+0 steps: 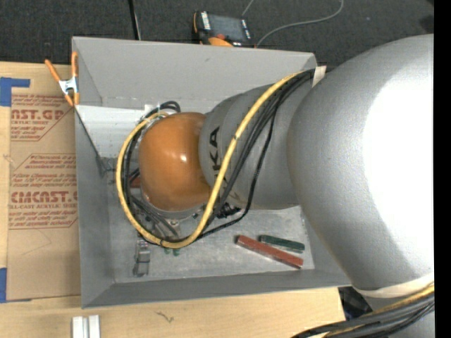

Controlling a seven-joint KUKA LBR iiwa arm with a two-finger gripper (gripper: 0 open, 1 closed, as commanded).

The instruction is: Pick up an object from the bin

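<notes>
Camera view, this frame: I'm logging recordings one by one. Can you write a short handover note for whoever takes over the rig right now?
Gripper: down in the left half of the bin, beneath the arm's orange cover; the cover hides its state.
Things: a red stick and a green stick lie side by side on the floor near the front right, away from the gripper. A small grey piece lies near the front left, just in front of the gripper.
Done: arm lowered into the bin.
Left: no pick can be confirmed; grasp one thing and lift it out.
</notes>
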